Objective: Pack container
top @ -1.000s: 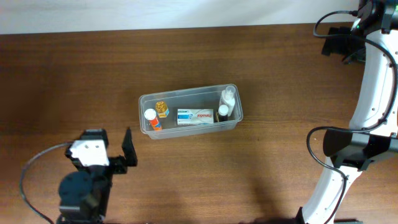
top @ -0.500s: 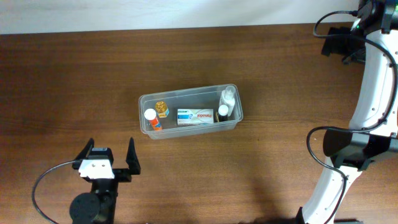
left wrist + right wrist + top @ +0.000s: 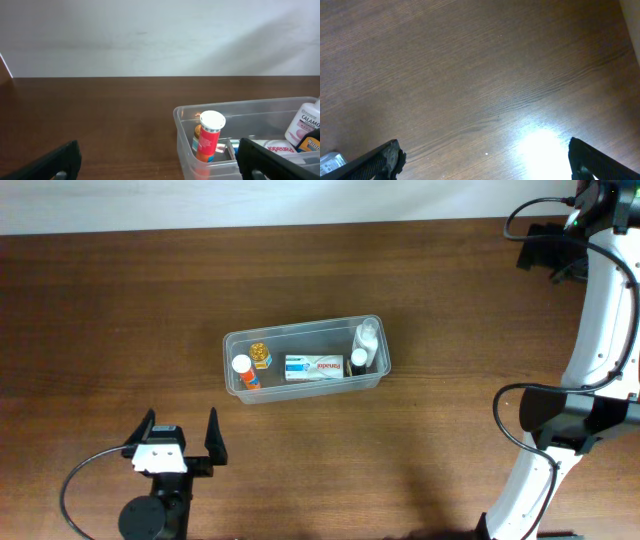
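Observation:
The clear plastic container (image 3: 232, 342) sits mid-table. Inside it are an orange bottle with a white cap (image 3: 243, 370), a small gold-capped bottle (image 3: 260, 355), a white box lying flat (image 3: 314, 367), and a white bottle plus a white-capped dark one (image 3: 364, 345) at the right end. The left wrist view shows the container (image 3: 182, 131), the orange bottle (image 3: 208, 137) and a Calamine bottle (image 3: 304, 122). My left gripper (image 3: 180, 439) is open and empty, near the front edge, left of and in front of the container. My right gripper (image 3: 482, 162) is open and empty over bare wood.
The right arm's white links (image 3: 605, 330) run along the table's right side, with its wrist (image 3: 548, 248) at the far right corner. A white wall (image 3: 160, 35) lies beyond the table's far edge. Brown wood surrounds the container.
My left gripper has drawn back toward the front edge and turned level, its fingers now pointing toward the container. The right arm and the container's contents have not moved.

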Robot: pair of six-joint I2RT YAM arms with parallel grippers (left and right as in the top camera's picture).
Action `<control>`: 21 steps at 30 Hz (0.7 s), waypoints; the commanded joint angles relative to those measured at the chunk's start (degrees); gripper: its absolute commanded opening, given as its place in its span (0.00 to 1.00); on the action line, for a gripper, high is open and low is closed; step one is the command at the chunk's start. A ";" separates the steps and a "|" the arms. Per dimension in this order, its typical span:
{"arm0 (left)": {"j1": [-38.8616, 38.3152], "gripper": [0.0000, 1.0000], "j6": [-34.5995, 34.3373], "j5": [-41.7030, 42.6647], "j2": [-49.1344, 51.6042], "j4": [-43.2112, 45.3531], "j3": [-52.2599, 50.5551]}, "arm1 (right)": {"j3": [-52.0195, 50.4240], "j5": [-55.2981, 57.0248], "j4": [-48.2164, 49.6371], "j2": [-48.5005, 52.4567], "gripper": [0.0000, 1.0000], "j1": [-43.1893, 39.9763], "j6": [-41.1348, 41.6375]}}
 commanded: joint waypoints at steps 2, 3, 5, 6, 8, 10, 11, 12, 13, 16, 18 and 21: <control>0.24 0.99 0.87 1.01 -0.59 3.17 -3.85 | -0.04 0.09 -0.33 -0.52 0.98 0.20 0.28; 0.24 0.99 0.87 1.05 -0.61 4.76 -5.01 | -0.04 0.09 -0.33 -0.52 0.98 0.20 0.28; 0.24 0.99 0.87 1.38 -0.61 8.22 -7.21 | -0.04 0.09 -0.33 -0.52 0.98 0.20 0.28; 0.24 1.00 0.87 1.64 -0.61 9.81 -8.24 | -0.04 0.09 -0.33 -0.52 0.98 0.20 0.28; 0.22 0.99 0.87 1.68 -0.61 11.26 -9.60 | -0.04 0.09 -0.33 -0.52 0.98 0.20 0.28; 0.20 1.00 0.92 1.60 -0.61 9.38 -9.57 | -0.04 0.09 -0.33 -0.52 0.98 0.20 0.28; 0.20 0.99 0.98 1.36 -0.61 9.09 -9.57 | -0.04 0.09 -0.33 -0.52 0.98 0.20 0.28; 0.20 0.99 1.49 1.42 -0.61 9.09 -9.57 | -0.04 0.09 -0.33 -0.52 0.98 0.20 0.28; 0.17 0.99 1.90 1.42 -0.61 9.09 -9.57 | -0.04 0.09 -0.33 -0.52 0.98 0.20 0.28; 0.20 0.99 2.14 1.49 -0.59 9.14 -9.57 | -0.04 0.09 -0.33 -0.52 0.98 0.20 0.28; 0.20 0.99 2.14 1.44 -0.59 9.14 -9.55 | -0.04 0.09 -0.33 -0.52 0.99 0.20 0.28; 0.20 0.99 2.14 1.44 -0.59 9.14 -9.55 | -0.04 0.09 -0.33 -0.52 0.98 0.20 0.28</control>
